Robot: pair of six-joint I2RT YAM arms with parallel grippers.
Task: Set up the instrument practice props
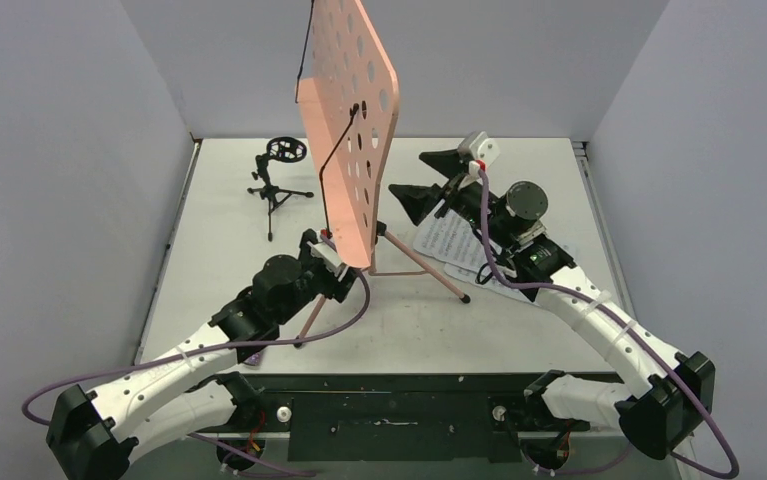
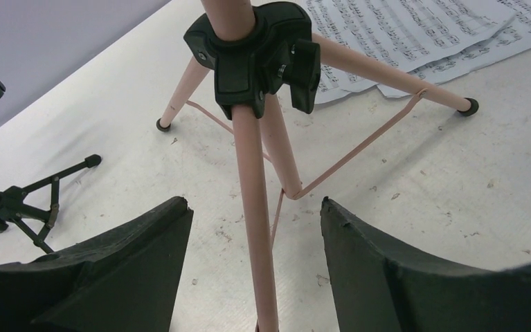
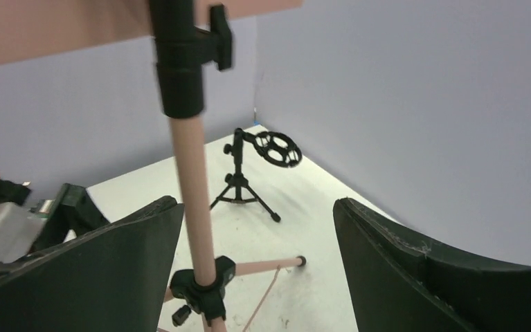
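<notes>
The pink perforated music stand (image 1: 354,120) stands upright mid-table on its tripod. My left gripper (image 1: 331,258) is open at the stand's base, and one pink leg (image 2: 255,207) runs between its jaws (image 2: 254,207) without touching them. My right gripper (image 1: 421,180) is open on the stand's right side. In the right wrist view the pink pole (image 3: 193,180) sits between its jaws (image 3: 255,204), close to the left finger. White sheet-music pages (image 1: 454,245) lie flat under the right arm. The black tripod mic stand (image 1: 279,180) with ring mount (image 3: 280,149) stands at the back left. The purple microphone is not clearly in view.
Grey walls close in the table on the left, back and right. The stand's black hub (image 2: 248,62) and spread legs take up the table's middle. Purple cables loop from both arms near the front edge.
</notes>
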